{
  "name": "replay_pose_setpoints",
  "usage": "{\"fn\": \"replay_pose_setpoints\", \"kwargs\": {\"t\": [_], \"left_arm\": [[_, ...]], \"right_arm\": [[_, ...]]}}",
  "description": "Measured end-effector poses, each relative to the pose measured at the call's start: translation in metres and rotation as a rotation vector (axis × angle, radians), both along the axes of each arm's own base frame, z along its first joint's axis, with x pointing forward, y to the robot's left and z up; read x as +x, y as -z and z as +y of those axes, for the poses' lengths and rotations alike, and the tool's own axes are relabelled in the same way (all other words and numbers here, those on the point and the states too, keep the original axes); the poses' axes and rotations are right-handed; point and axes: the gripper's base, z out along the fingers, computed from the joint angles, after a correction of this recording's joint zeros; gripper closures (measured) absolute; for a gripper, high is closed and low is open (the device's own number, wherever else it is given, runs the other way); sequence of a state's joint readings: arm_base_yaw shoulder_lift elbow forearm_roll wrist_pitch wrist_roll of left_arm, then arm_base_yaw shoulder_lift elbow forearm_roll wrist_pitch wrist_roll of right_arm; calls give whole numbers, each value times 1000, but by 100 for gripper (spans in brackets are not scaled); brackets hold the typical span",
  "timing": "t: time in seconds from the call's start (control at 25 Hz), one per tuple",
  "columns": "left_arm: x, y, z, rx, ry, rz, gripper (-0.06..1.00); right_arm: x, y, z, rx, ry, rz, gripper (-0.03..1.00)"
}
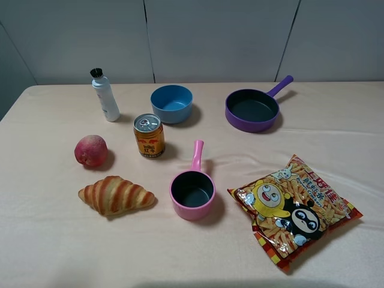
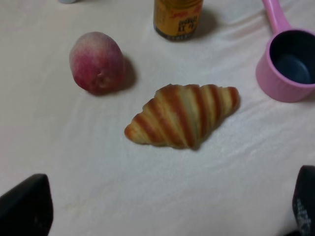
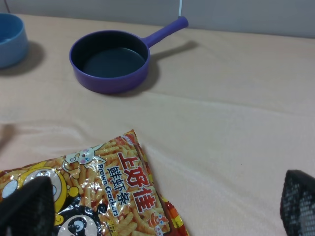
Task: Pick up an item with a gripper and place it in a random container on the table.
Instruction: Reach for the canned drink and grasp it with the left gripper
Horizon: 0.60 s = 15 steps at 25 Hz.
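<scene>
The gold-yellow can with red markings stands upright on the beige table, left of centre. Its lower part shows in the left wrist view. The pink saucepan sits in front and to the right of the can, empty, with its handle pointing toward the back; it also shows in the left wrist view. Neither gripper shows in the exterior view. My left gripper is open and empty, above the table in front of the croissant. My right gripper is open and empty in front of the snack bag.
A white bottle, a blue bowl and a purple frying pan stand along the back. A peach and a croissant lie at the left. A snack bag lies at the front right.
</scene>
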<state>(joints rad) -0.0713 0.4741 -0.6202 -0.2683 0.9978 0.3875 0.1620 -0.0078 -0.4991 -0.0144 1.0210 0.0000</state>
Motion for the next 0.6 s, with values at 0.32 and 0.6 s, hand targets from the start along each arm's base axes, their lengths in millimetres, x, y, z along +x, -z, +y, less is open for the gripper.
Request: {"fn": "replay_pose_setpoints", "kwargs": {"t": [0.32, 0.6], "left_arm": [[53, -16, -3, 104, 115, 79, -3], [96, -15, -6, 144, 182, 163, -2]], "right_arm": [[0, 0, 0, 0, 0, 0, 27], [0, 0, 0, 0, 0, 0, 27]]}}
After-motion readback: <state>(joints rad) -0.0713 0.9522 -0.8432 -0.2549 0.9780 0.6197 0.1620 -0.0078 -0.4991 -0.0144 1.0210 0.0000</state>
